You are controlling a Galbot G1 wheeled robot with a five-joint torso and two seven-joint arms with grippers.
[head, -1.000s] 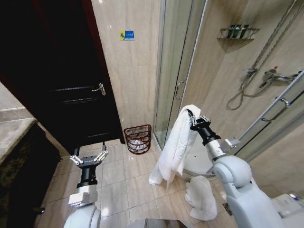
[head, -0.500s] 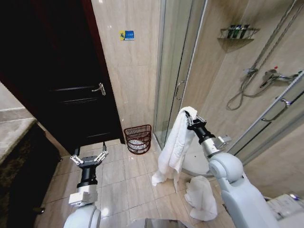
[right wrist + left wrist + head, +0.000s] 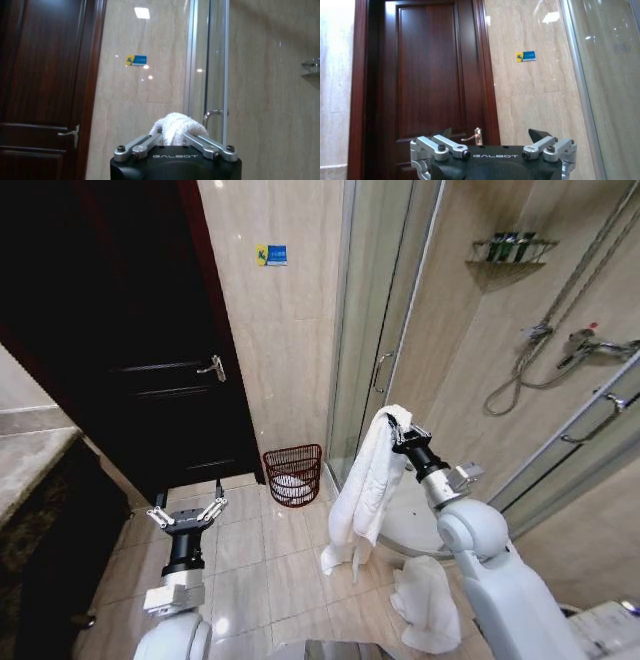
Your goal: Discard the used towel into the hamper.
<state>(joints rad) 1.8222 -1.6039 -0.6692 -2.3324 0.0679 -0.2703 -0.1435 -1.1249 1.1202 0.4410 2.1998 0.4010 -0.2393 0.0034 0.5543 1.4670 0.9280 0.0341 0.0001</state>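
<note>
Right gripper (image 3: 398, 427) jaws clamp the terry towel (image 3: 362, 490); left gripper (image 3: 186, 514) jaws wide; woven hamper (image 3: 292, 474) beside shower door (image 3: 378, 330).

The room is unevenly and warmly lit from above. In the head view the door (image 3: 150, 350), above the left end effector (image 3: 186, 515), falls into near-black shadow, its panels barely legible. Straight lines bow toward the edges there, the shower frame leaning outward. Small ceiling-light reflections glare on the glossy wall tiles (image 3: 142, 13) above the right end effector (image 3: 175, 137), and on the tiles (image 3: 551, 17) above the left one. The towel (image 3: 175, 127) close to the right wrist lens looks soft.
</note>
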